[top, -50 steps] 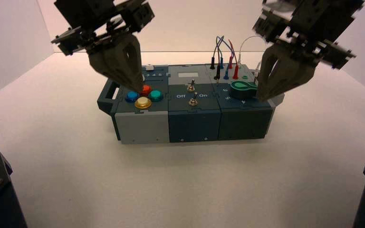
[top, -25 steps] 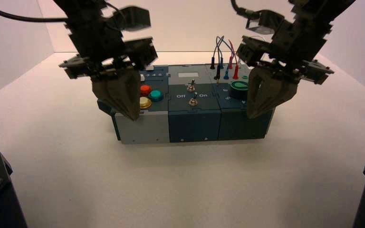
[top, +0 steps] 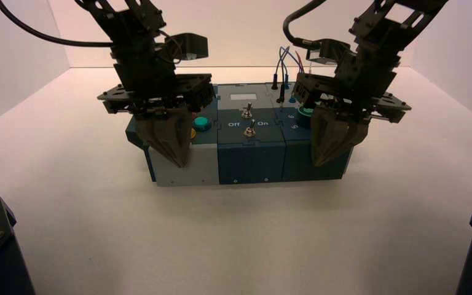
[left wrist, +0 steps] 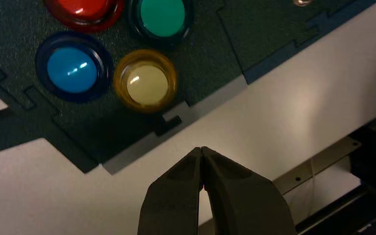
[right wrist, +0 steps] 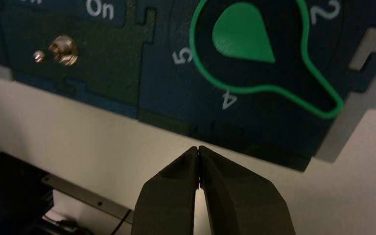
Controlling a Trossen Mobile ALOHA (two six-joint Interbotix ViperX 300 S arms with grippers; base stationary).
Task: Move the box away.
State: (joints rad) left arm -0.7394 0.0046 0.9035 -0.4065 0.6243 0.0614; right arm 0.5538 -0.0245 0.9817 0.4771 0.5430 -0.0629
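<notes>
High view shows the box (top: 249,138) standing on the white counter (top: 233,233), around its middle and nearer to the far edge, with its long front side facing the near edge. Both arms reach down in front of this side. The left pincer (top: 173,144) hangs before the grey panel at the left end of the box, and its fingers are clenched together. The right pincer (top: 330,142) hangs before the dark panel at the right end, also clenched, grasping nothing. Left wrist view shows the closed tips (left wrist: 201,152) just off the box edge, near the yellow button (left wrist: 146,82); the blue button (left wrist: 72,69), red button (left wrist: 83,9) and green button (left wrist: 162,16) lie behind it. Right wrist view shows the closed tips (right wrist: 198,151) just off the edge, near the green knob (right wrist: 254,46), between the marks 4 and 5. A toggle switch (right wrist: 61,49) stands beside, under the word "On".
</notes>
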